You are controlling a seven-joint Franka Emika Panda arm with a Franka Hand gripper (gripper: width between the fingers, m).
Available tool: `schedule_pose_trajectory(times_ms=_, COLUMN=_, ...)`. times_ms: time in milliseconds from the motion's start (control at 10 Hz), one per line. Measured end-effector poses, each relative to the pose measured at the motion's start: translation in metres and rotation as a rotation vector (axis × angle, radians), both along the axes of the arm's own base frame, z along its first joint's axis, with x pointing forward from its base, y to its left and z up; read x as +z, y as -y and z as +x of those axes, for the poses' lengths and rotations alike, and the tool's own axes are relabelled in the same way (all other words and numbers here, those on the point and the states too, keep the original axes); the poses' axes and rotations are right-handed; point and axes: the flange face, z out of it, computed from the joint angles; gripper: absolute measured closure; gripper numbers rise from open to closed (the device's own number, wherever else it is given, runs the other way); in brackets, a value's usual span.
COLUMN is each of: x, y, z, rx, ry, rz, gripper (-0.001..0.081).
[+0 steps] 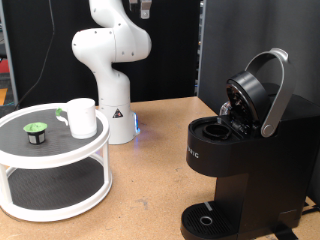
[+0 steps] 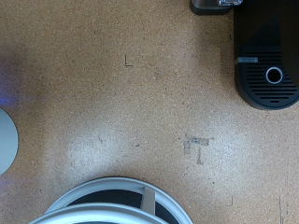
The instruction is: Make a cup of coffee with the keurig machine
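Observation:
The cup [image 1: 82, 117], a small white mug, stands on the top tier of a white round two-tier stand [image 1: 55, 152] at the exterior view's left. A bright green-topped coffee pod [image 1: 37, 131] sits beside it. The keurig machine [image 1: 245, 160] stands at the right with its silver-handled lid [image 1: 268, 95] raised, its pod chamber open and its drip tray [image 1: 205, 220] bare. The gripper [image 1: 146, 9] is high above the table; only its dark tip shows at the top edge. The wrist view looks straight down on the machine's drip tray [image 2: 273, 75] and the stand's rim [image 2: 112, 198]. Nothing is held.
The white robot arm base [image 1: 110, 95] stands behind the stand and shows in the wrist view [image 2: 5, 140] as a pale edge. The brown cork-like tabletop [image 2: 140, 103] lies between stand and machine. Dark panels stand behind the machine.

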Motion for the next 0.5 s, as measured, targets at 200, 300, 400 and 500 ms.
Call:
schedule_pose_trajectory(times_ms=200, x=0.001, y=0.011, z=0.000, rx=0.011, ry=0.007, rz=0.029, gripper=0.0003)
schedule_pose_trajectory(times_ms=300, x=0.002, y=0.026, z=0.002, rx=0.008, ry=0.024, rz=0.056, gripper=0.0003)
schedule_pose_trajectory(times_ms=400, x=0.002, y=0.044, z=0.001, rx=0.013, ry=0.034, rz=0.084, gripper=0.0003)
schedule_pose_trajectory(times_ms=500, x=0.002, y=0.061, z=-0.001, rx=0.028, ry=0.034, rz=0.103, gripper=0.0003)
